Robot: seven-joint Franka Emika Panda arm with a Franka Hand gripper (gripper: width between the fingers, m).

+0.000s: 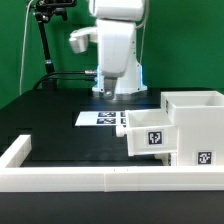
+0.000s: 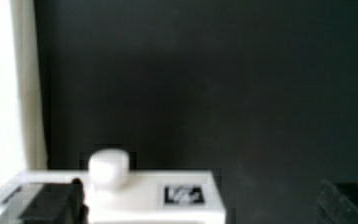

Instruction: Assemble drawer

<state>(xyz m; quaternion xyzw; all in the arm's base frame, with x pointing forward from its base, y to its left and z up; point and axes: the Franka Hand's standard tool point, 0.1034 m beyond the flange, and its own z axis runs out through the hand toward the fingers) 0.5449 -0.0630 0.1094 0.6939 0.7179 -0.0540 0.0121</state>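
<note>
The tall white housing (image 1: 196, 125) stands at the exterior view's right. One open-topped tray (image 1: 150, 128) with a square tag sticks out of its side. My gripper (image 1: 106, 90) hangs low at the back of the table, behind the marker board (image 1: 104, 118). In the wrist view the two dark fingers (image 2: 43, 205) stand far apart, so the gripper (image 2: 197, 205) is open. A white tagged part (image 2: 185, 193) with a round white knob (image 2: 108, 168) lies beyond them. It touches neither finger. In the exterior view this part is plainly visible.
A low white border wall (image 1: 60, 180) runs along the front and up the exterior view's left side. A white strip (image 2: 2, 90) runs along one edge of the wrist view. A black stand with cables (image 1: 45, 50) is at the back left. The tabletop is black (image 1: 60, 125).
</note>
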